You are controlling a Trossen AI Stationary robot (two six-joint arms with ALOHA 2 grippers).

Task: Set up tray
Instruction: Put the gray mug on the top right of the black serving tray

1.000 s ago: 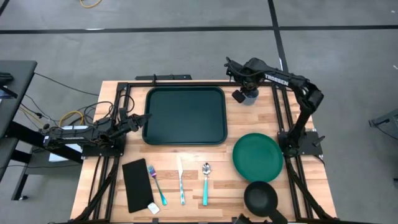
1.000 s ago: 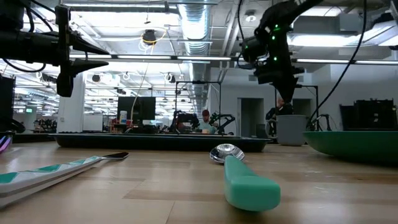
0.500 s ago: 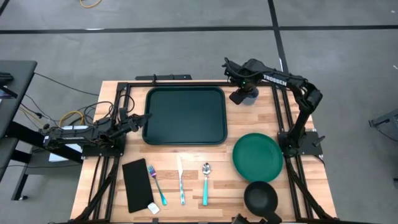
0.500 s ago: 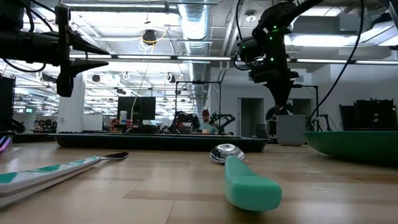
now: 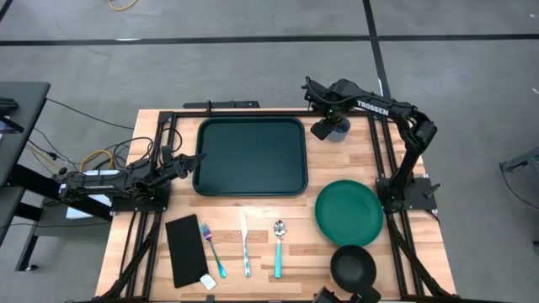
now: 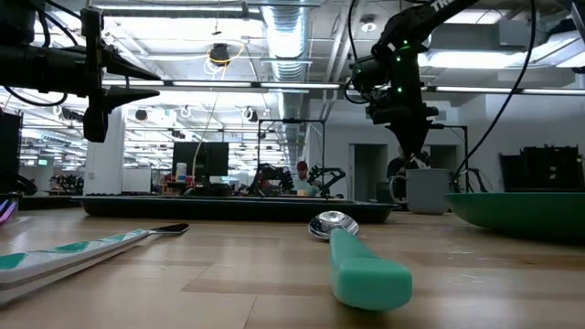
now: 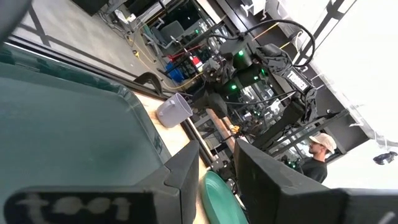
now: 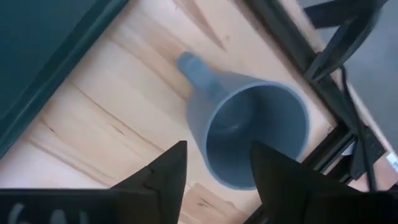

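Note:
The dark green tray point(image 5: 250, 156) lies flat on the far middle of the table. Right of it a grey cup point(image 5: 339, 129) with a side handle point(image 8: 189, 65) stands upright on the wood point(image 6: 428, 190). My right gripper point(image 8: 214, 163) is open and points down just above the cup's rim point(image 6: 416, 157); one finger is over the mouth, the other outside the wall on the tray's side. No touch shows. My left gripper point(image 7: 217, 180) waits open and level at the tray's left edge point(image 5: 190, 162), with nothing between its fingers.
A round green plate point(image 5: 349, 212) and a black bowl point(image 5: 354, 268) sit near right. A black napkin point(image 5: 185, 250), fork point(image 5: 212, 250), knife point(image 5: 246, 248) and spoon point(image 5: 279, 248) lie along the near edge. A black frame rail point(image 8: 292, 74) runs close behind the cup.
My right gripper has tipped a little more upright over the cup and has shifted slightly and opened wider. The cup stands where it was.

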